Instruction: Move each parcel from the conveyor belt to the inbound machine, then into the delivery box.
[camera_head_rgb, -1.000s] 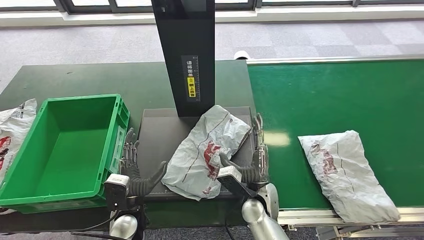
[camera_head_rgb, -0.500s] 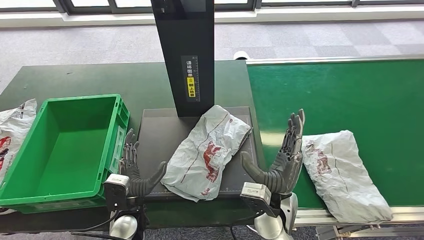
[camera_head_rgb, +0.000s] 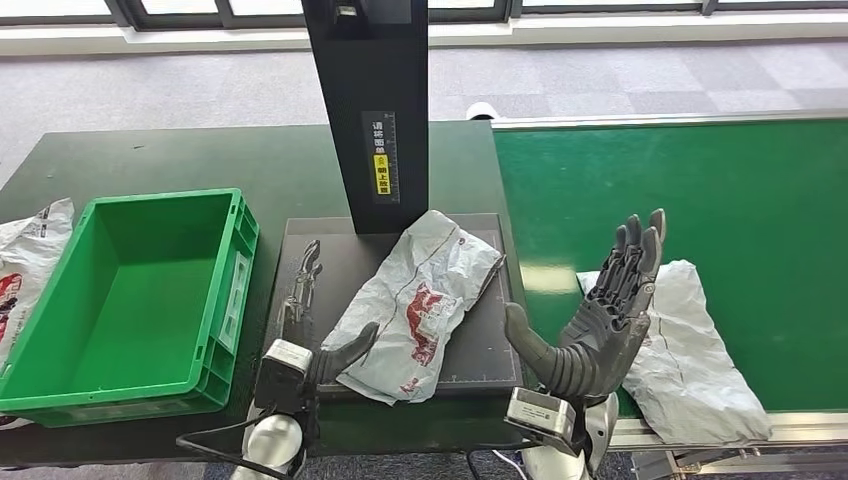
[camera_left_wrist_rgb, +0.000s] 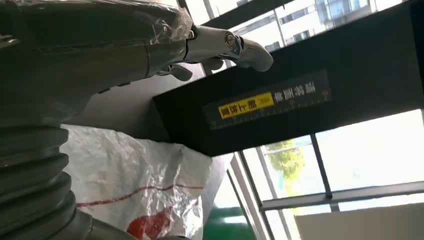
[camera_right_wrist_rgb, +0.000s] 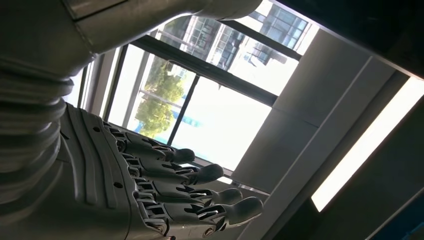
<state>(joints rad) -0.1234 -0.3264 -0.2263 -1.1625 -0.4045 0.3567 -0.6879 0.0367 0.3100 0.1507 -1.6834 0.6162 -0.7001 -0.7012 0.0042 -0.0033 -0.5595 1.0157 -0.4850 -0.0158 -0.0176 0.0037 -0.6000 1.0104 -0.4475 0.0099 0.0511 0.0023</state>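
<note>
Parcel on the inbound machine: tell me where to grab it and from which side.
Grip the parcel at its near-left corner, beside the left hand, coming from the green box side. It lies flat and crumpled, and that corner overhangs the machine's plate, so the fingers can probably close on it.

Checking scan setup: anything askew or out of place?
Yes. The parcel on the scanner plate lies diagonally, crumpled, its lower end over the plate's front edge. Another bag lies outside the green box, on its left.
</note>
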